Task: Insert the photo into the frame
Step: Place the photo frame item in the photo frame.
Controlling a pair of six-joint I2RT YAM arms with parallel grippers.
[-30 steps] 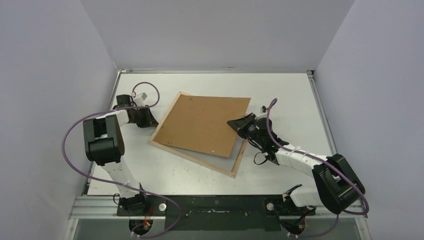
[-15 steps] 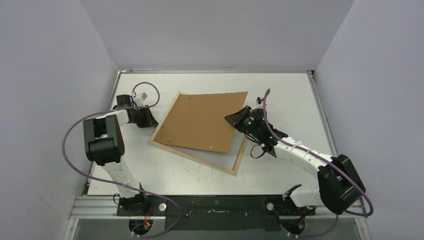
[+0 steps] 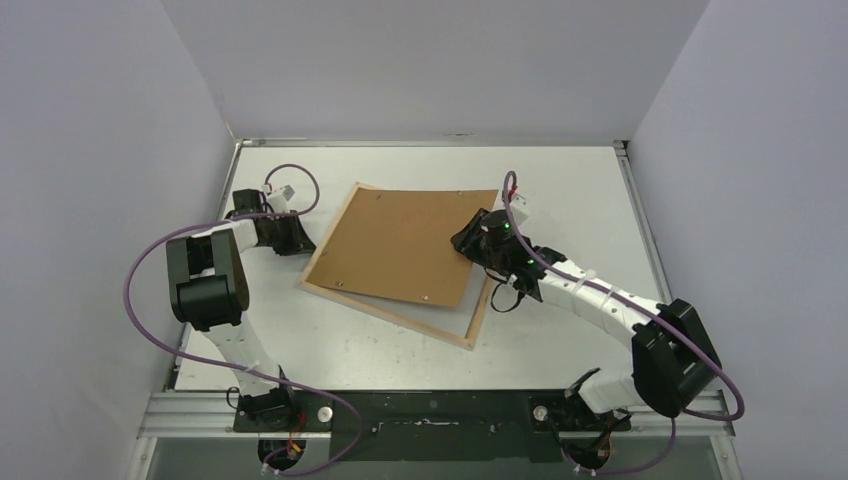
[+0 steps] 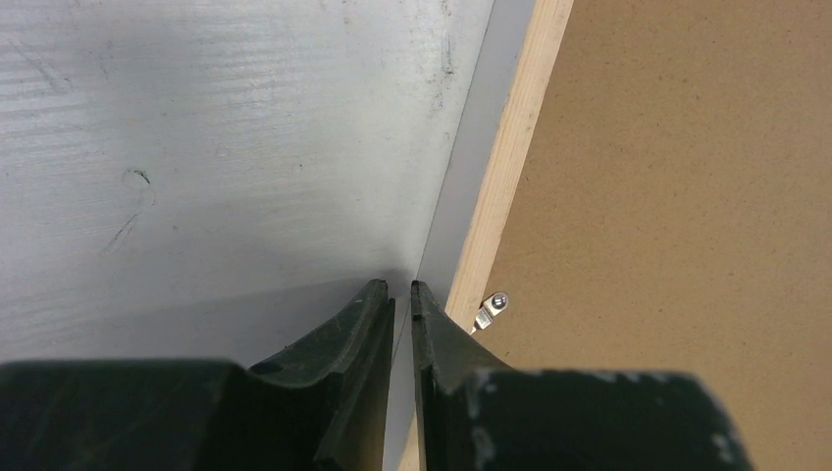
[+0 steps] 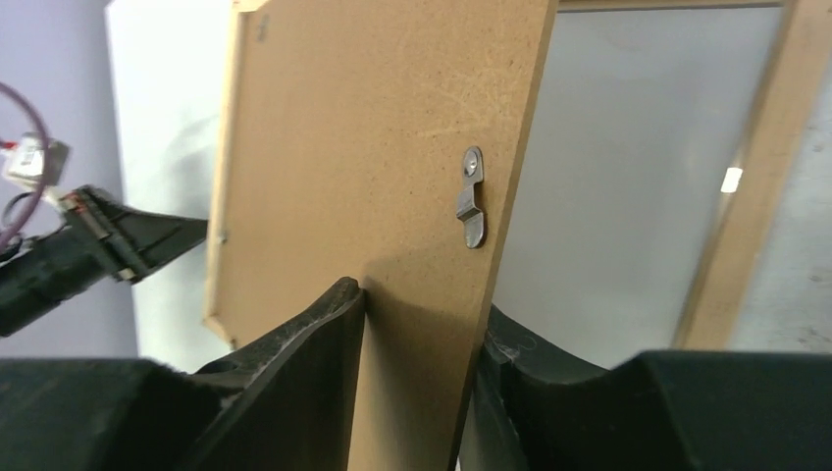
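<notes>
The pale wood frame (image 3: 400, 322) lies flat on the table. A brown backing panel (image 3: 400, 245) rests askew on top of it and overhangs the frame's far right. My right gripper (image 3: 468, 240) is at the panel's right edge. In the right wrist view its jaws (image 5: 422, 304) stand apart, open, with the panel (image 5: 383, 128) slanting between them. My left gripper (image 3: 300, 240) rests on the table beside the frame's left bar (image 4: 510, 147), its fingers (image 4: 399, 287) shut to a thin slit on nothing. The photo is hidden. A pale grey surface shows inside the frame.
A metal turn clip (image 5: 474, 201) sits near the panel's edge, and another (image 4: 494, 306) by the left bar. The frame's right bar (image 5: 755, 167) lies uncovered. Grey walls close the table on three sides. The left gripper (image 5: 128, 240) also shows across the panel.
My right gripper has slid farther along the panel's right edge, nudging the panel slightly back and left over the frame. Its jaws have parted. The left arm has stayed put.
</notes>
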